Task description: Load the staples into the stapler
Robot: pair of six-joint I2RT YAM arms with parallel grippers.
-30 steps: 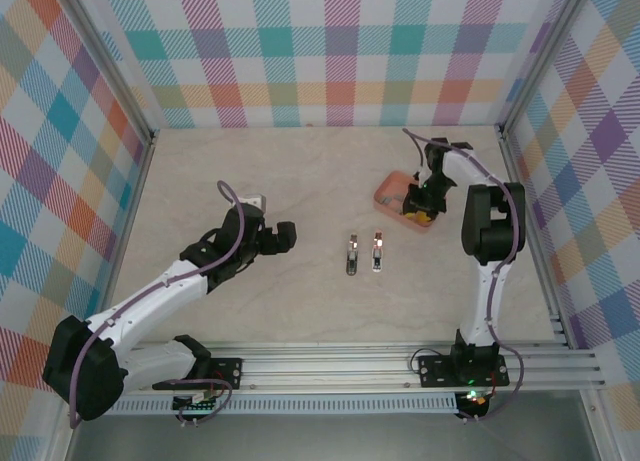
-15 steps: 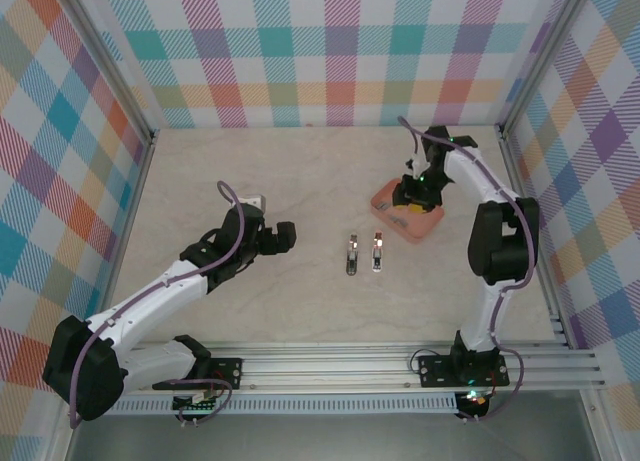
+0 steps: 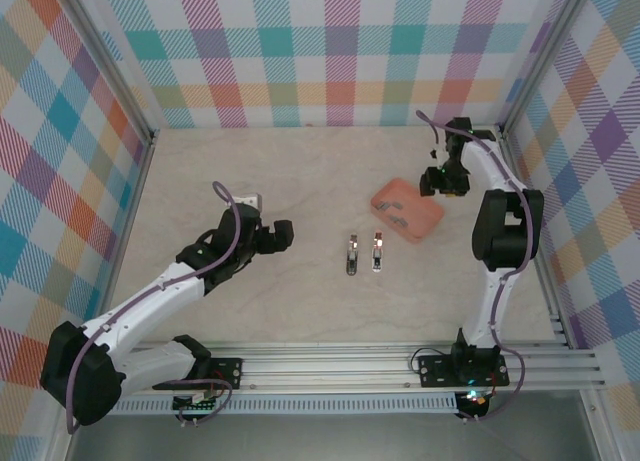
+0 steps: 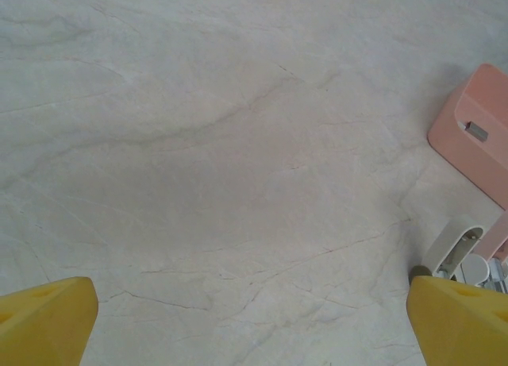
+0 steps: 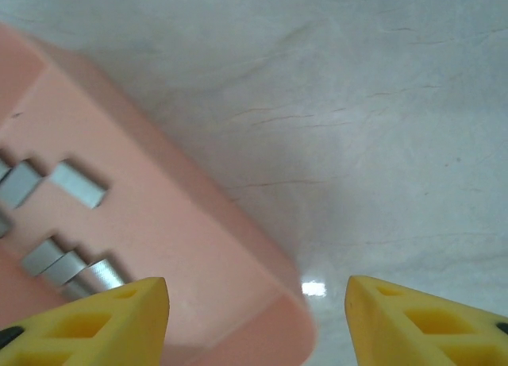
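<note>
Top: left gripper (image 3: 280, 236) above beige marbled table (image 3: 250, 161), well left of two small silver stapler pieces (image 3: 352, 253). Right gripper (image 3: 445, 181) just right of salmon-orange rounded plastic tray (image 3: 407, 208).
Left wrist: yellow fingertips (image 4: 48, 318) spread wide, nothing held.
Right wrist: yellow fingers (image 5: 429, 318) apart, empty, by tray corner. Short grey metal staples (image 5: 77, 183) lie loose in tray.

Salmon tray (image 3: 425, 214) on marbled table (image 3: 300, 301), right of centre; plaid walls (image 3: 300, 51).
</note>
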